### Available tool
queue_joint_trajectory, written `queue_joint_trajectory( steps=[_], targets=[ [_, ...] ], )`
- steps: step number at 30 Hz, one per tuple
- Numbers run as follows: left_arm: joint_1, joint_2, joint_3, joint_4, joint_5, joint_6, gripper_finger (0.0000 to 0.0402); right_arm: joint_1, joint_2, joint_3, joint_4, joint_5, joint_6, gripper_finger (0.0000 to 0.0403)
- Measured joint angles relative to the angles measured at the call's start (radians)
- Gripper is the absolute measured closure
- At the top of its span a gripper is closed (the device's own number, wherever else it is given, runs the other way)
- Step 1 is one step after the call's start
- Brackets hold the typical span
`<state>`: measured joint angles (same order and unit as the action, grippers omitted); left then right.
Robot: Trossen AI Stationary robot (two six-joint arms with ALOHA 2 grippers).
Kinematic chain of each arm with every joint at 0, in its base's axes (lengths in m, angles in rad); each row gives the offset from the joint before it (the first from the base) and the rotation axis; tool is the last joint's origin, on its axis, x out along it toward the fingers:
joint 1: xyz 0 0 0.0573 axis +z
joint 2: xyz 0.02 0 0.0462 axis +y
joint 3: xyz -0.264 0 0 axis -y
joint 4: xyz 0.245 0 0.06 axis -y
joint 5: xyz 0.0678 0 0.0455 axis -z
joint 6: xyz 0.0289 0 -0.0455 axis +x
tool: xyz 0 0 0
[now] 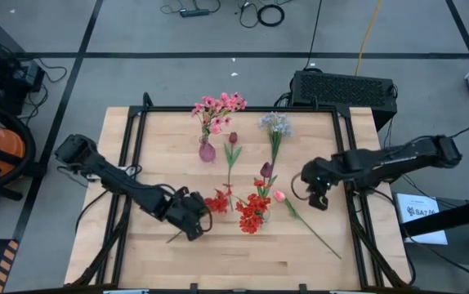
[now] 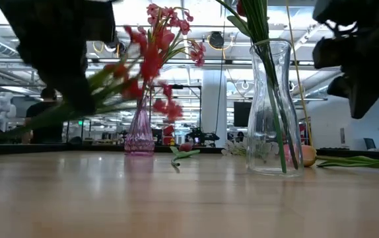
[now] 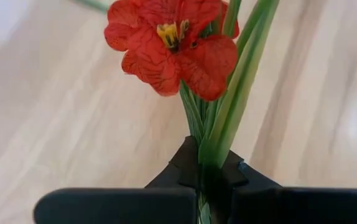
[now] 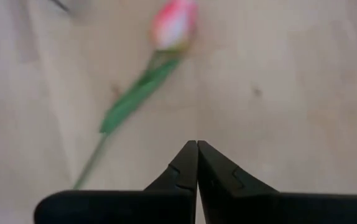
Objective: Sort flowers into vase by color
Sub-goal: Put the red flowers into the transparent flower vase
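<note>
My left gripper (image 1: 195, 219) is shut on a red flower (image 1: 216, 202) near the table's middle front. The flower's green stalk end (image 1: 173, 238) trails toward the near edge. A pink vase (image 1: 207, 149) holds pink sprays (image 1: 218, 106). A clear vase (image 2: 272, 109) holds red clusters (image 1: 252, 214) and a maroon tulip (image 1: 265, 170). Lying flat on the table are another maroon tulip (image 1: 233, 139), a pale blue-white sprig (image 1: 275, 124) and a pink bud (image 4: 173, 25). My right gripper (image 4: 197, 144) hangs shut and empty above the wood, right of the pink bud. My left gripper pinches the red flower's green stalk and leaves (image 3: 219, 140) between its two fingers, a short way below the red head (image 3: 166, 43). The fingers slant down from the table's left and lie across the stalk. In the low view the flower (image 2: 143, 66) is tilted above the tabletop.
The black frame rail (image 1: 243, 109) runs around the tabletop. Bare wood (image 1: 218, 265) lies along the near edge. Beyond the far right corner stands a black box (image 1: 345, 88).
</note>
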<state>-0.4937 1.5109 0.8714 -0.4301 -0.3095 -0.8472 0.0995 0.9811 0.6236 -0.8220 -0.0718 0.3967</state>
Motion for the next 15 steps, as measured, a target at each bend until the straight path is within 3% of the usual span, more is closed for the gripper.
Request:
queue_joint_trajectory(
  steps=[4, 9, 15],
  targets=[
    [-0.019, -0.042, 0.0, 0.071, -0.078, 0.024, 0.0392, 0.097, -0.08, -0.1, 0.142, 0.0, 0.093, 0.0402],
    [-0.079, -0.084, 0.0, 0.257, -0.313, 0.118, 0.0392, 0.193, -0.158, -0.181, 0.249, 0.027, 0.173, 0.0403],
    [-0.171, -0.126, 0.001, 0.433, -0.544, 0.255, 0.0392, 0.316, -0.226, -0.224, 0.249, 0.051, 0.231, 0.0403]
  ],
)
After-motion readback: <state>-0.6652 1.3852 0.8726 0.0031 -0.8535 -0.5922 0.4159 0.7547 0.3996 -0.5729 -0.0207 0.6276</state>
